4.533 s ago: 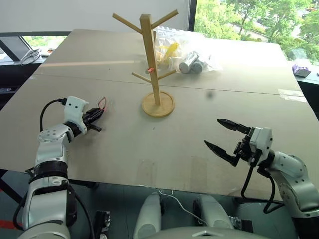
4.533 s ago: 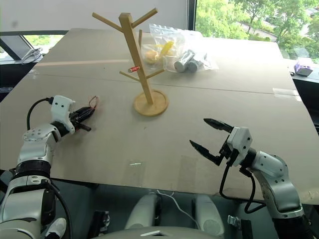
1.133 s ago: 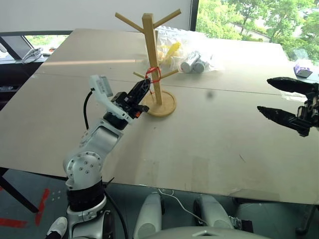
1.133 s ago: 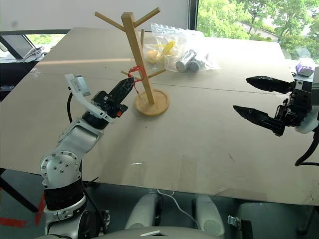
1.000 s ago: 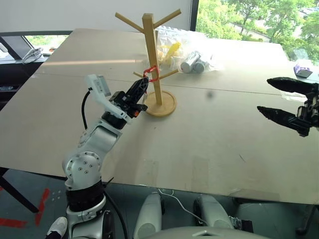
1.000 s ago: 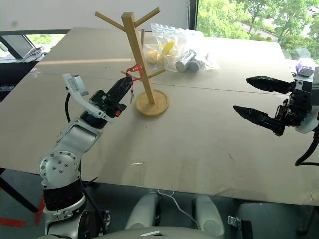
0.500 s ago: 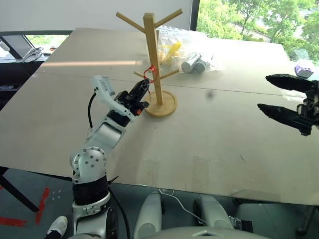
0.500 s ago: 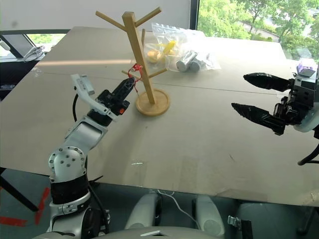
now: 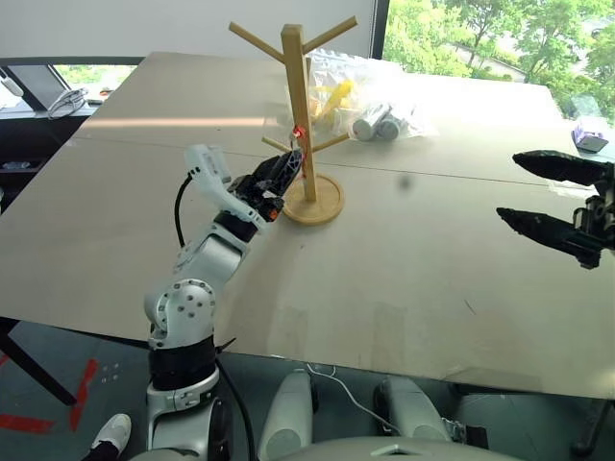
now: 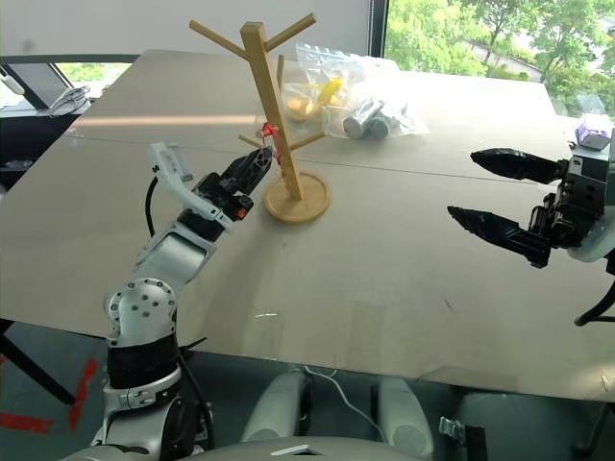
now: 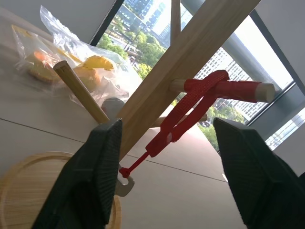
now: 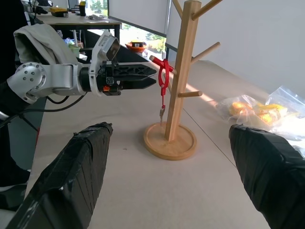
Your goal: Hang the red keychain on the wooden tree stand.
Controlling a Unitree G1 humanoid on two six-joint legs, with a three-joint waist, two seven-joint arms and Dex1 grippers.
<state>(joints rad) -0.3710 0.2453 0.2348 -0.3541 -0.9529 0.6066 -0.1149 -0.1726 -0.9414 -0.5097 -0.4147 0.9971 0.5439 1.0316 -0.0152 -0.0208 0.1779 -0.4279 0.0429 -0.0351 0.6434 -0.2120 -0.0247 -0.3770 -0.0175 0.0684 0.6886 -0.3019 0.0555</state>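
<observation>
The wooden tree stand (image 9: 299,106) rises at the table's far middle. The red keychain (image 11: 190,112) is looped over a low peg on the stand's near side and hangs free, its small metal piece (image 11: 123,185) at the bottom. My left gripper (image 9: 283,165) is open just left of the post, one finger on each side of the hanging loop and touching neither side. In the right wrist view the red keychain (image 12: 163,76) dangles beside the post, in front of my left gripper (image 12: 148,76). Far off at the right, my right gripper (image 9: 510,185) is open and holds nothing.
Clear plastic bags (image 9: 360,96) with yellow items and silvery cylinders lie behind the stand. A small purple object (image 9: 584,134) sits at the far right edge. Cables (image 9: 62,101) rest on a ledge at the far left. Bare tabletop (image 9: 404,269) spreads between both arms.
My left gripper has opened and let go of the red keychain, which now hangs from the low peg. The right arm has moved up.
</observation>
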